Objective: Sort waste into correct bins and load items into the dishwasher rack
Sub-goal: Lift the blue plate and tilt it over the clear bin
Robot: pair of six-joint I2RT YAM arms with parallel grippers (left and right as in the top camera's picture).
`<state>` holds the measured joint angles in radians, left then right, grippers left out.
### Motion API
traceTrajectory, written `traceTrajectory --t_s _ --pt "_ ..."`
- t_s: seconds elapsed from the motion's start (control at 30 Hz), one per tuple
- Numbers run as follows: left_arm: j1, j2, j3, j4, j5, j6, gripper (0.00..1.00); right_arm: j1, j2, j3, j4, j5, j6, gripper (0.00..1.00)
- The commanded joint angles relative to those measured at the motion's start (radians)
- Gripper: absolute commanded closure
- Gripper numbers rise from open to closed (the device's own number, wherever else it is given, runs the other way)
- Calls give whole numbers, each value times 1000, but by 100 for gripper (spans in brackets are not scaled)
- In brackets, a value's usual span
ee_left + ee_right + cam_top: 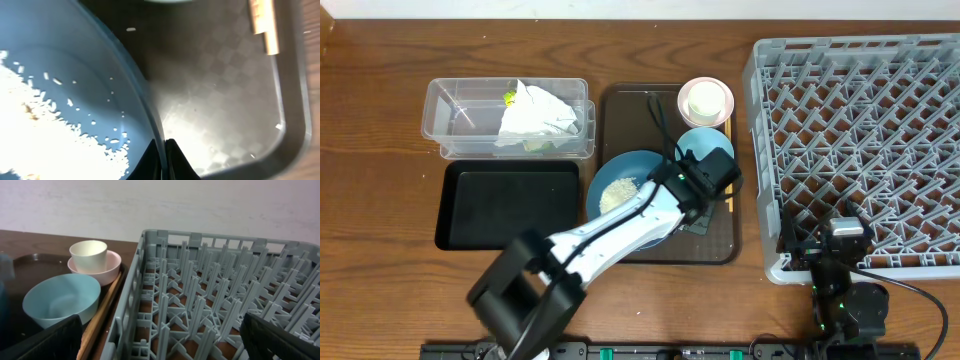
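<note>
The wide blue dish (620, 172) with loose rice (618, 192) is held just above the brown serving tray (620, 100). My left gripper (675, 212) is shut on the dish's right rim; the left wrist view shows the fingers (164, 150) pinching the rim, with the dish (75, 60) and rice (45, 130) to their left. The light-blue bowl (695, 142) and the pinkish bowl (723, 112) holding the white cup (705, 100) stand behind. Chopsticks (728, 205) lie along the tray's right edge. The napkin (535, 115) and wrapper (508, 97) lie in the clear tub (450, 110). My right gripper (828, 235) is open and empty.
The black tray (510, 205) lies in front of the clear tub. The grey rack (860, 100) fills the right side, and my right gripper (162, 340) hovers over its front left corner (200, 295). The brown tray's raised rim (295, 100) lies close to the right of my left gripper.
</note>
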<state>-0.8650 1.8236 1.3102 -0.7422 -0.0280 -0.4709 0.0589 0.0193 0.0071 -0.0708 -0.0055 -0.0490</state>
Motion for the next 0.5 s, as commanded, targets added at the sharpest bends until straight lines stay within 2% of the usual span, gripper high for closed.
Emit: traceTrajectory --t_s 0.0,0.23,0.47 --pt "7 -81 -1 -8 5 -9 94 -14 -2 -2 -4 -6 -11 1" --pt "52 -219 -1 -26 6 -9 94 -14 -1 -2 -4 -6 -11 1" --pt "191 -352 -1 -100 22 -9 94 -14 -2 -2 -4 -6 -11 1"
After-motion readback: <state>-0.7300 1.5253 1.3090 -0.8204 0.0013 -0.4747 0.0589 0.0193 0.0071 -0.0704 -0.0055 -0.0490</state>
